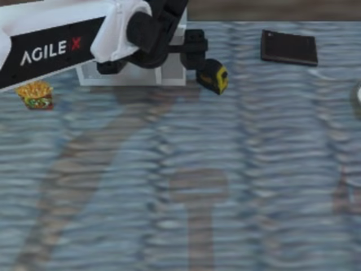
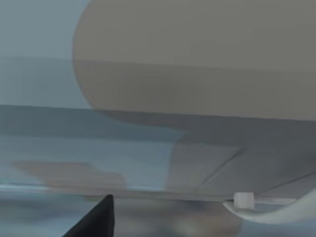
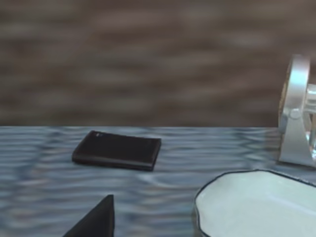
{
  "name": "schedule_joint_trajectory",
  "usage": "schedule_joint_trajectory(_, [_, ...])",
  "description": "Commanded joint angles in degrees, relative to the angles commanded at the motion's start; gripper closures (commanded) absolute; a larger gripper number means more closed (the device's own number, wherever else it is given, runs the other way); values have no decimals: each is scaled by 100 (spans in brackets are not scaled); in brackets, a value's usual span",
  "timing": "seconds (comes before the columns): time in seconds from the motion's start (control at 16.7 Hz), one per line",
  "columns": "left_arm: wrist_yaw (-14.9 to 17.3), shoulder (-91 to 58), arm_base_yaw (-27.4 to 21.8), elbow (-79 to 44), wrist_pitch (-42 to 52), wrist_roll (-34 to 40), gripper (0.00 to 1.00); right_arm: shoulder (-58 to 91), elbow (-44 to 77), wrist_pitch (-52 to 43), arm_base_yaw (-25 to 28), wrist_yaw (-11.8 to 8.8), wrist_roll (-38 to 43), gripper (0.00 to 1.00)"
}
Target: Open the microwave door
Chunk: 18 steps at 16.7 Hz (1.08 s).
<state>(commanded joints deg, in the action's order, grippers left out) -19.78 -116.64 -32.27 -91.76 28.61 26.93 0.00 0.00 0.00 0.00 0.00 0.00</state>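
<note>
One arm does all the visible work: my left arm (image 1: pixel 62 42), white with a black AgileX band, reaches in from the top view's left along the far edge of the table (image 1: pixel 186 192) and lies across the microwave (image 1: pixel 135 76), so that only a strip of its white casing shows beneath the arm, at the far left-centre of the table. The left gripper (image 1: pixel 194 48) is a dark block at the end of that arm, just at the microwave's right-hand end; how its fingers stand cannot be told from above. In the left wrist view the camera sits very close to the microwave door (image 2: pixel 197 89), whose grey translucent window fills most of the picture, with a white frame edge below and one dark fingertip (image 2: pixel 98 219) poking in at the lower edge; whether the door is shut or ajar is not clear. A yellow and black tape measure (image 1: pixel 213 75) lies just beside the microwave's near right corner. A small carton of fries (image 1: pixel 35 95) stands at the left, apart from the microwave. A flat dark book (image 1: pixel 289 47) lies at the far right. The right wrist view shows that book, a white bowl (image 3: pixel 256 207), a silver stand (image 3: pixel 296 113) and one dark fingertip (image 3: pixel 96 222); the right gripper's opening cannot be told.
</note>
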Motion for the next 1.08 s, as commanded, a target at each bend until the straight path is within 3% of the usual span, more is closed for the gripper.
schedule_joint_trajectory(0.42, [114, -580, 176, -183, -459, -154, 0, 0, 0, 0, 0, 0, 0, 0])
schedule_joint_trajectory(1.08, [114, -580, 176, -183, -459, -154, 83, 0, 0, 0, 0, 0, 0, 0])
